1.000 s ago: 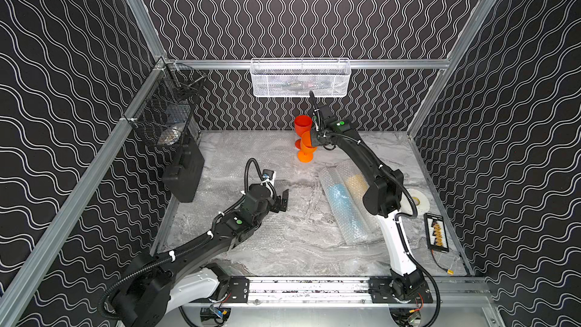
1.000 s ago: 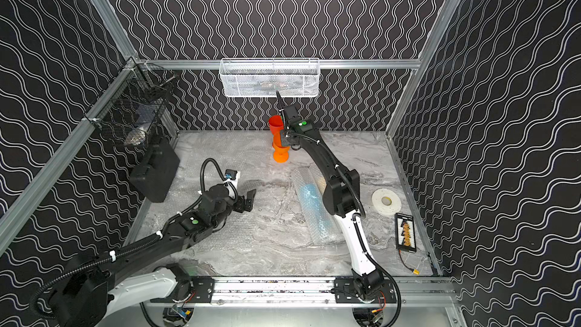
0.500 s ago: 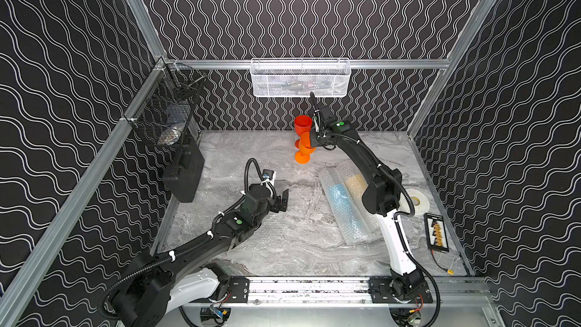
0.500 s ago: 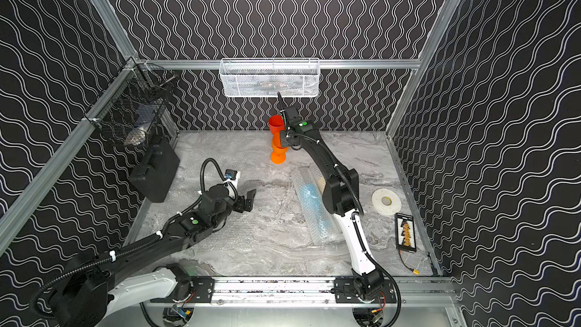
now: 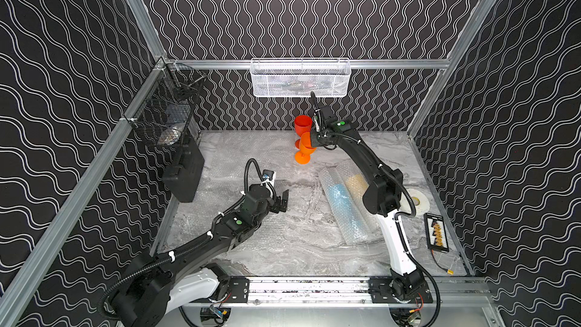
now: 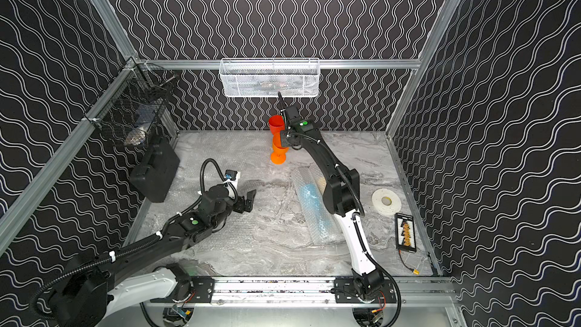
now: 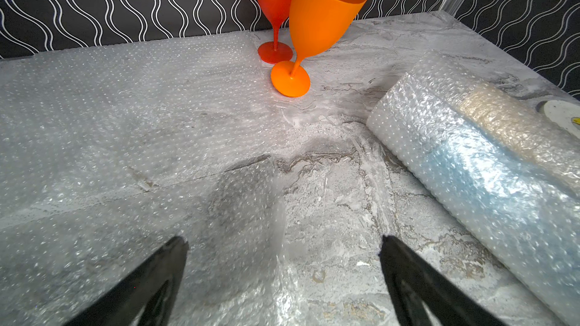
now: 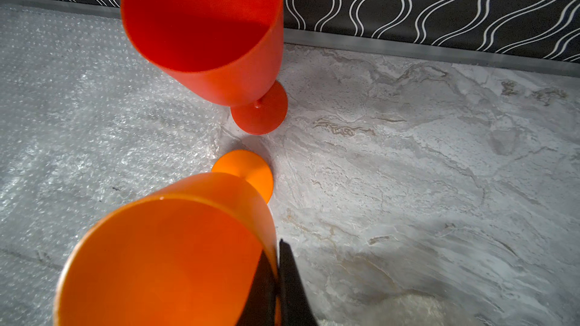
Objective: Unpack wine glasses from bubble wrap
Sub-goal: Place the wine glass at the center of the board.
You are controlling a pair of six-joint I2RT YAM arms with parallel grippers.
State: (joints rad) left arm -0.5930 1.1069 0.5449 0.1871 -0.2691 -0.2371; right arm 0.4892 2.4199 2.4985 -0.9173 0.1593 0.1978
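A red wine glass (image 5: 302,125) (image 8: 201,32) stands upright near the back wall. Just in front of it an orange wine glass (image 5: 306,149) (image 7: 317,17) leans over, its foot low at the table beside the red one's foot. My right gripper (image 5: 312,142) (image 8: 277,265) is shut on its rim, one finger inside the bowl and one outside. A bubble wrap roll (image 5: 342,202) (image 7: 486,164) showing blurred blue and yellow lies to the right. Flat bubble wrap sheets (image 7: 125,89) cover the left of the table. My left gripper (image 5: 281,204) (image 7: 284,241) hovers open over a sheet, holding nothing.
A black case (image 5: 184,174) leans at the left wall under a black wire basket (image 5: 163,117). A white mesh basket (image 5: 300,78) hangs on the back wall. A tape roll (image 5: 416,201) and a small black tray (image 5: 435,232) lie at the right edge.
The orange wine glass in my right gripper has drifted slightly left and lower, tilting more. The left arm has stayed still.
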